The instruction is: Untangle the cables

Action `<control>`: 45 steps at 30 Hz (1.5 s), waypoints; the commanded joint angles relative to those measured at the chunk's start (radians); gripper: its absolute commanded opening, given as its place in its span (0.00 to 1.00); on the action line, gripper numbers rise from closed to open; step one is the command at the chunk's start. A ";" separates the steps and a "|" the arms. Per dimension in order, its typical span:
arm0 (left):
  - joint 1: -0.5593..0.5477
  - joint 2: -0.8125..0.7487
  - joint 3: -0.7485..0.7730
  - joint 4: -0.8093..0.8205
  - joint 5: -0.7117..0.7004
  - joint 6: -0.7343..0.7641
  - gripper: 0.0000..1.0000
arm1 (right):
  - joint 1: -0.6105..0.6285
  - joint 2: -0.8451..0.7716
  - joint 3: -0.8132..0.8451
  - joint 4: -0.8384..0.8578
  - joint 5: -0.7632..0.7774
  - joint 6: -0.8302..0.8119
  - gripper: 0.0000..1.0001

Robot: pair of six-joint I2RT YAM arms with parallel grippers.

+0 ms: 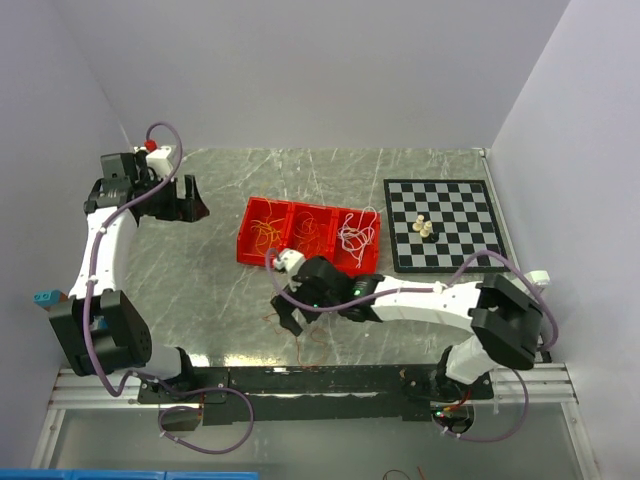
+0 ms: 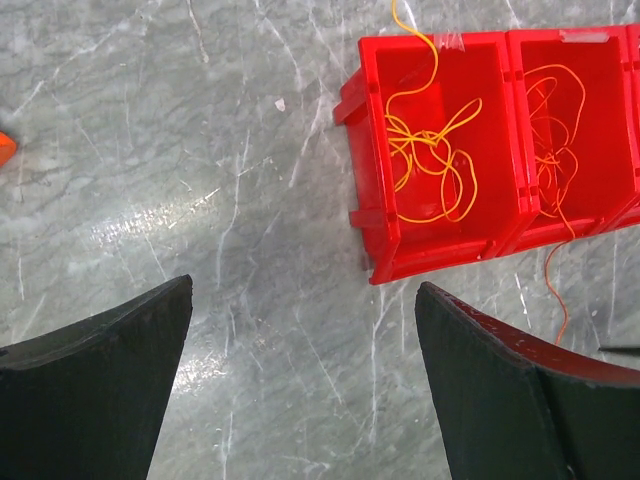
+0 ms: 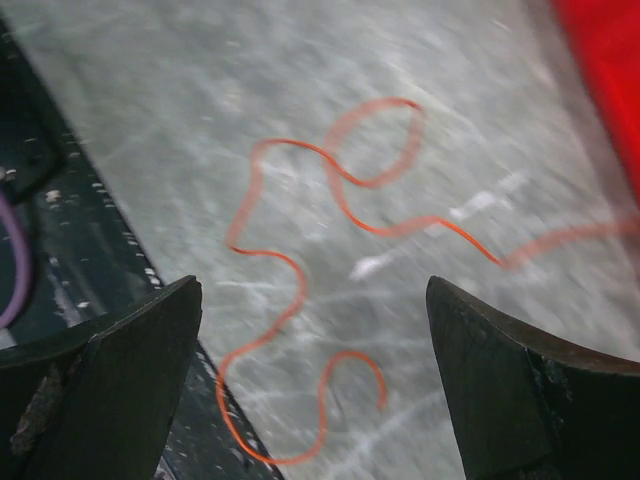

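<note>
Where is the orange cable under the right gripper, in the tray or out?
Out: the cable curls loosely on the table below the open right gripper, beside the tray; its far end runs out of view.

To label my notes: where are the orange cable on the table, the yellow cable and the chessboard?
orange cable [image 3: 385,230], right wrist view, middle stretch
yellow cable [image 2: 428,140], left wrist view, tangle centre
chessboard [image 1: 460,200], top view, bare squares

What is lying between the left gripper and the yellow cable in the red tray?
In the left wrist view, only bare table and the red tray's wall separate the open left gripper from the yellow cable.
</note>
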 commanded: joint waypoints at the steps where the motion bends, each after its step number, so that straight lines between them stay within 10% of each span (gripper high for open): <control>1: 0.006 -0.044 -0.032 0.052 0.034 0.029 0.97 | 0.054 0.080 0.080 0.050 -0.089 -0.075 0.98; 13: 0.008 -0.005 -0.070 0.080 0.037 0.000 0.97 | 0.104 0.316 0.244 -0.025 0.003 -0.124 0.86; 23: 0.009 -0.038 -0.133 0.123 0.019 0.002 0.92 | 0.104 0.245 0.245 -0.034 0.058 -0.138 0.00; 32: 0.009 -0.038 -0.118 0.121 0.037 -0.018 0.91 | 0.038 -0.038 0.343 -0.160 0.166 -0.273 0.00; 45: 0.009 -0.057 -0.125 0.115 0.023 -0.020 0.91 | -0.173 -0.038 0.446 -0.152 0.080 -0.304 0.00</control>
